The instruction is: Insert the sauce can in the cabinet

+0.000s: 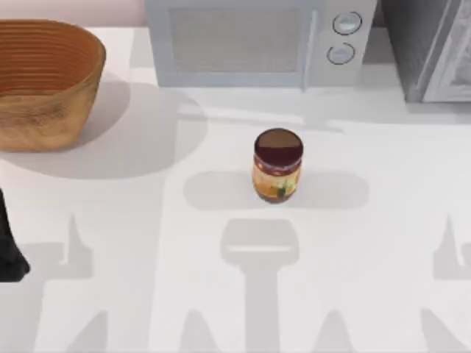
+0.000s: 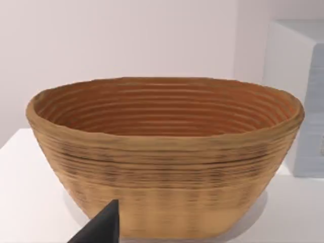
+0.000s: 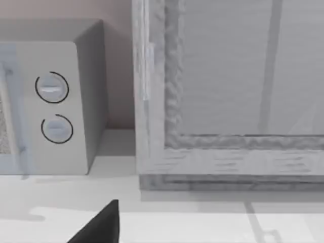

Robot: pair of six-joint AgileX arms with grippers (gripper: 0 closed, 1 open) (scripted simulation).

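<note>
The sauce can (image 1: 277, 165) stands upright near the middle of the white tabletop (image 1: 383, 243), its dark maroon lid facing up and its orange-yellow label with a red band facing the near edge; nothing touches it. Behind it, along the far edge, sits the light grey microwave (image 1: 243, 40) with two round knobs, and to the right of that, in the far right corner, the cabinet (image 1: 430, 48) (dark speckled side, pale framed door panel). The right wrist view looks at the cabinet's door (image 3: 238, 76) from close by, the door appearing shut, with the microwave's knobs beside it. A woven basket (image 1: 44, 81) sits in the far left corner, well apart from the can, and the left wrist view faces it head on. A dark piece of the left arm (image 1: 9, 250) lies at the left edge of the tabletop. Whether either gripper's fingers are open or closed I cannot tell.
</note>
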